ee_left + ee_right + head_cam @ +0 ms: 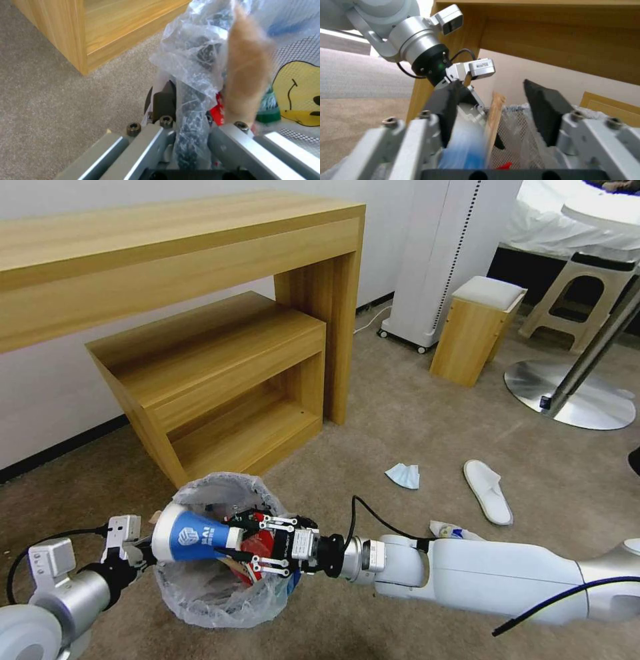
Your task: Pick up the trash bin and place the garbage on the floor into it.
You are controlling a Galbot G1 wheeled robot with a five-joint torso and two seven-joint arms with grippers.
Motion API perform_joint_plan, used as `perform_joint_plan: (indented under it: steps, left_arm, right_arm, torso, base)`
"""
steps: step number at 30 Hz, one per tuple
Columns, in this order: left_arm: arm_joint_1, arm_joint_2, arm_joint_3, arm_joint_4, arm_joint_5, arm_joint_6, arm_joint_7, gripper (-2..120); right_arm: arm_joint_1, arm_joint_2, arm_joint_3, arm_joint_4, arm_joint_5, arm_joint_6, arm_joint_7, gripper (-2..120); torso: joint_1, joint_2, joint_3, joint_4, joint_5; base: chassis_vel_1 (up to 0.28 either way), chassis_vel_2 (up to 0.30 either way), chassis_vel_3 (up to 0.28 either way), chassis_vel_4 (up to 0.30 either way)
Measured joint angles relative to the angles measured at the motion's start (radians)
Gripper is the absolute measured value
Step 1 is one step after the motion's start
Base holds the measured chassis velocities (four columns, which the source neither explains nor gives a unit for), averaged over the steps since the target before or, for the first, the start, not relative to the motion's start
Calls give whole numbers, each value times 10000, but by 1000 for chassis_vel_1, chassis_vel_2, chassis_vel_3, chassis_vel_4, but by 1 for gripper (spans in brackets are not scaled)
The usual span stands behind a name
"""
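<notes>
Closest to me was the left gripper [148, 555], low at the near left. Its claw was clamped tight on the rim of the trash bin [200, 593], with the crinkly plastic bag [186, 62] pinched between the fingers. The bin sat over the floor [400, 427], just in front of the low wooden shelf [220, 380], but I could not tell if it was touching the carpet.

The right gripper [248, 543] reached in from the right, over the open top of the bin. Its black pads [546, 115] stood wide apart. A blue-white paper cup [193, 539] lay on its side across the bin's mouth, its small end between those fingers, close to one pad and not squeezed. A wooden stick [495, 120] stood up beside it.

Inside the bin I saw a red wrapper [259, 547] and a small green bottle [268, 105].

Out on the carpet lay more garbage: a light-blue mask [403, 475] and, near it, one white slipper [488, 491], both well apart from the bin.
</notes>
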Motion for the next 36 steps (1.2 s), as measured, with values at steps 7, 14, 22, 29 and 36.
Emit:
perform_joint_plan:
  steps: [7,14,22,29,36]
  left_arm:
    - [-31,7,22,53,8,0,3,0]
    - [-23,27,22,80,6,0,8,0]
    - [-10,86,15,241,9,-1,11,0]
    - [-46,97,37,326,33,-2,26,0]
    - [-123,66,81,367,54,-5,55,0]
  right_arm:
    - [-7,-82,51,1,4,-1,-30,81]
    - [-65,-137,221,-46,-11,32,-100,99]
    - [-361,-296,987,38,9,20,92,100]
    - [-560,-522,2076,65,67,-126,463,100]
    - [-1579,-861,3926,-65,48,-357,788,100]
  torso:
    - [0,0,0,0,0]
    - [0,0,0,0,0]
    - [-1,1,0,0,0]
    - [0,0,0,1,0]
    - [-1,0,0,0,1]
  base:
    - [0,0,0,0]
    - [0,0,0,0]
    - [0,0,0,0]
    - [0,0,0,0]
    - [0,0,0,0]
